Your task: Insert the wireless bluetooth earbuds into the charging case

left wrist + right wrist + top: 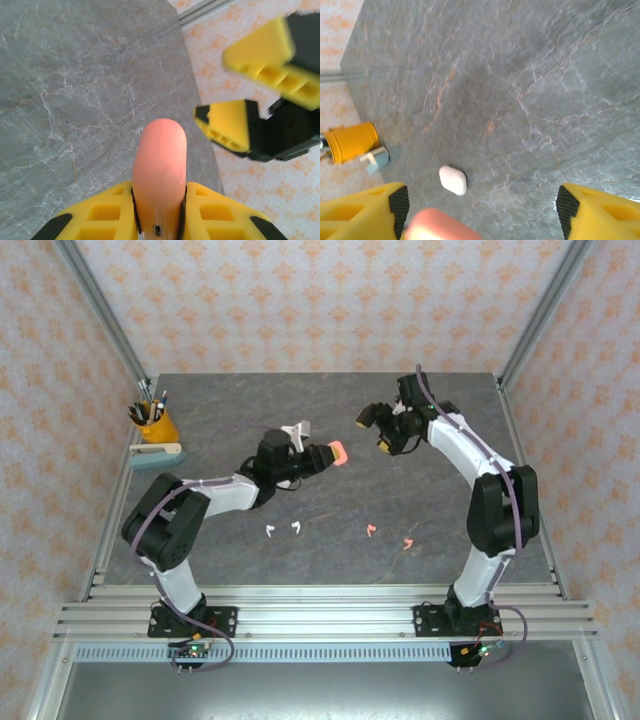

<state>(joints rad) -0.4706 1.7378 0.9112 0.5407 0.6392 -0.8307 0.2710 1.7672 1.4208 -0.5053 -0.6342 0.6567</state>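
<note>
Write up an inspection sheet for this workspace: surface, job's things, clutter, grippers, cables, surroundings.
Surface: grey stone-patterned table, no spills seen.
Job's things: salmon-pink case in a gripper; white case lying on the table; white earbuds and pink earbuds loose near the front.
Clutter: yellow pen cup and teal stapler at the left edge.
Grippers: left gripper shut on the salmon-pink case; right gripper open, facing it, holding nothing.
Cables: purple cables along both arms, looped at the bases.
Surroundings: patterned walls, aluminium frame rail.
</note>
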